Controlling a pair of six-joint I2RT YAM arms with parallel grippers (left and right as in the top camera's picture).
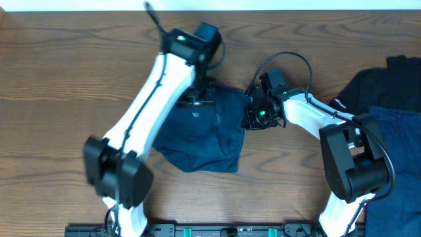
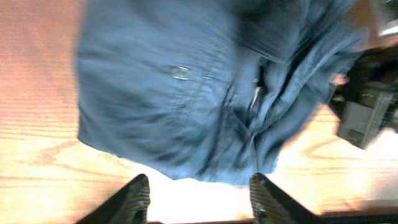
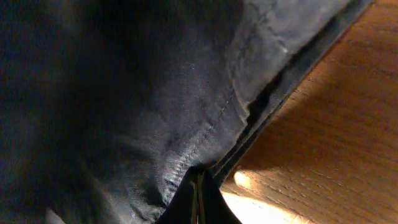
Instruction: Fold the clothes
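The clothes, dark blue denim shorts, lie folded in a rough square at the middle of the table. My left gripper hovers at their far edge. In the left wrist view it stands open, with nothing between its fingers and the denim lying just beyond the tips. My right gripper is at the shorts' right edge. In the right wrist view its jaws are shut, pinching the puckered edge of the denim.
A black garment and another blue cloth lie at the table's right side. Bare wood shows to the left of the shorts and in front of them. The arms' bases stand at the near edge.
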